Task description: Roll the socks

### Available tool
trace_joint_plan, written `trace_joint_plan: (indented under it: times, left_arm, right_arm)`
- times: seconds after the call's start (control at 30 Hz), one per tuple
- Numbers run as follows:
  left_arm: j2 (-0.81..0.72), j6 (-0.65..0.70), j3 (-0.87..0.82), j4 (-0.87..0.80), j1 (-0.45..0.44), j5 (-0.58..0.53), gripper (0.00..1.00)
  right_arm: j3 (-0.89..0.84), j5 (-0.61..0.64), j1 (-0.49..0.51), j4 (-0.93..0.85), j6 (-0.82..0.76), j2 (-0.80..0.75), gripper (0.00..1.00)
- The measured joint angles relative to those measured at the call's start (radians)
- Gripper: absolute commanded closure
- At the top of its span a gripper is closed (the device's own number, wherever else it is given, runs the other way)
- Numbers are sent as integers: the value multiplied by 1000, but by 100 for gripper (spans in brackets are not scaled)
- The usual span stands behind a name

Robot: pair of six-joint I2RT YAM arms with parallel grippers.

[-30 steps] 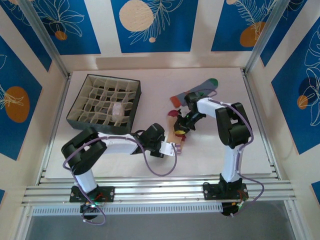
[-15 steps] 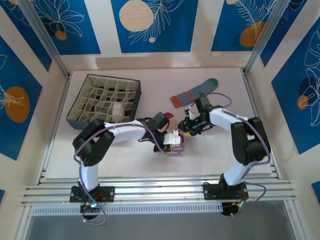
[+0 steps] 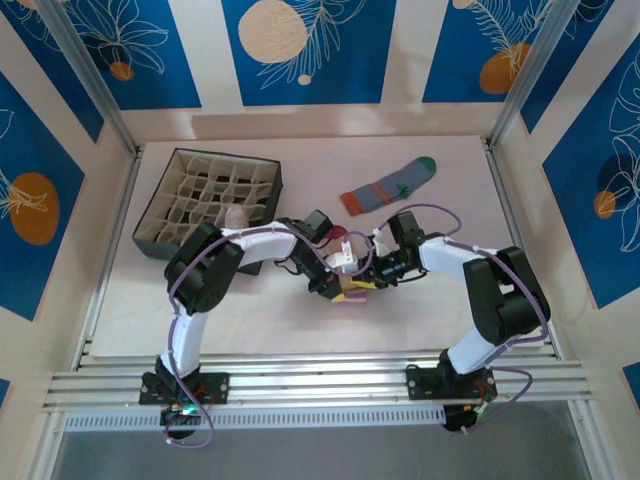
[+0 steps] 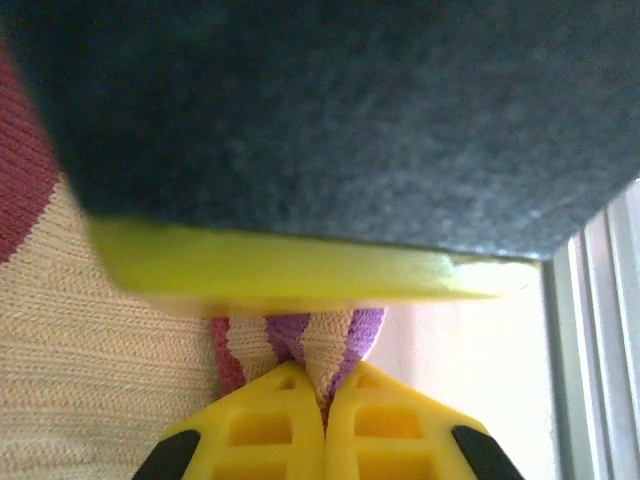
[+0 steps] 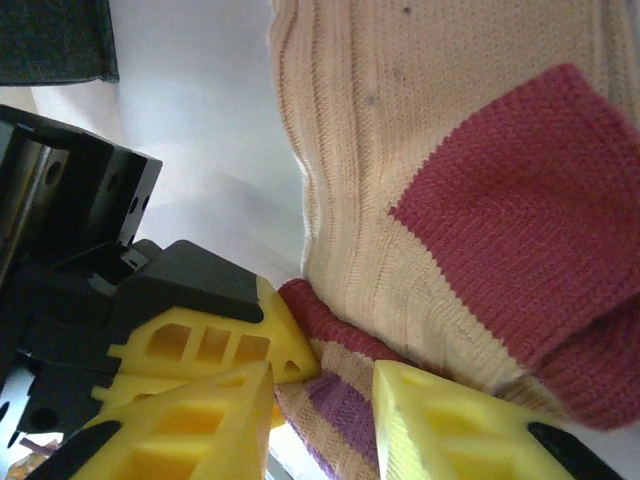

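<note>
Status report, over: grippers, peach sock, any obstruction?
Left gripper shut on peach sock, at striped cuff. Right gripper open, jaws astride same cuff. Grey-blue sock lies apart, no obstruction.

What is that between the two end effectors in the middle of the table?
The peach sock: in the right wrist view its striped cuff lies between the open right end effector and the left end effector pinching it.

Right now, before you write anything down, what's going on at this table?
Both arms meet mid-table over the peach sock. The left gripper is shut on its striped cuff. The right gripper sits beside it with jaws apart, cuff fabric lying between them. The grey-blue sock lies flat at the far side, not yet rolled. A whitish bundle, seemingly the white sock, sits in one compartment of the divided box.
</note>
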Motion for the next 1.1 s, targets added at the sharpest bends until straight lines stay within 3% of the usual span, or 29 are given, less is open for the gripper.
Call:
trace_joint_plan:
  times: [0.6,1.1]
  left_arm:
    - [75,-226,47,-39,77,151,100]
    - [98,-356,41,-8,114,209,100]
  right_arm:
    - [-6,53,44,15,-24,26,57]
    - [-4,75,52,10,-39,18,54]
